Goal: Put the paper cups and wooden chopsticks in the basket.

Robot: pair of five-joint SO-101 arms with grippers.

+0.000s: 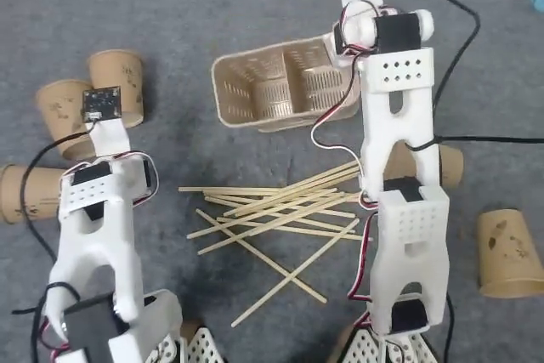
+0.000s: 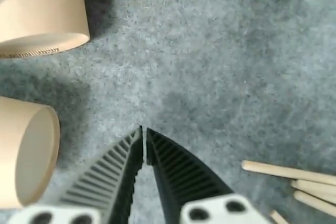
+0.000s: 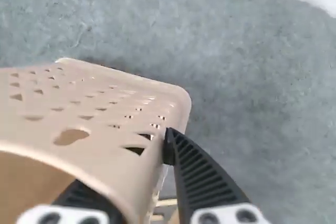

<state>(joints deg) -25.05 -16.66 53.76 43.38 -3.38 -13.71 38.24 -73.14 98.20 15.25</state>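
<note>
The beige slotted basket (image 1: pixel 285 82) stands at the back middle of the table, and I see into its two compartments. My right gripper (image 3: pixel 149 153) is shut on the basket's end wall (image 3: pixel 105 124), one finger (image 3: pixel 197 179) outside and the other inside. Wooden chopsticks (image 1: pixel 280 210) lie in a loose pile at the centre. My left gripper (image 2: pixel 143 142) is shut and empty, low over bare carpet between the left paper cups (image 2: pixel 26 150) and the chopstick ends (image 2: pixel 294 174). Three cups (image 1: pixel 115 82) lie at the left; one cup (image 1: pixel 508 252) lies at the right.
Another cup (image 1: pixel 446 163) lies partly hidden behind the right arm (image 1: pixel 399 125). The left arm (image 1: pixel 98 218) stands over the left cups. Grey carpet (image 1: pixel 187 40) covers the table, with free room around the basket and in front of the chopstick pile.
</note>
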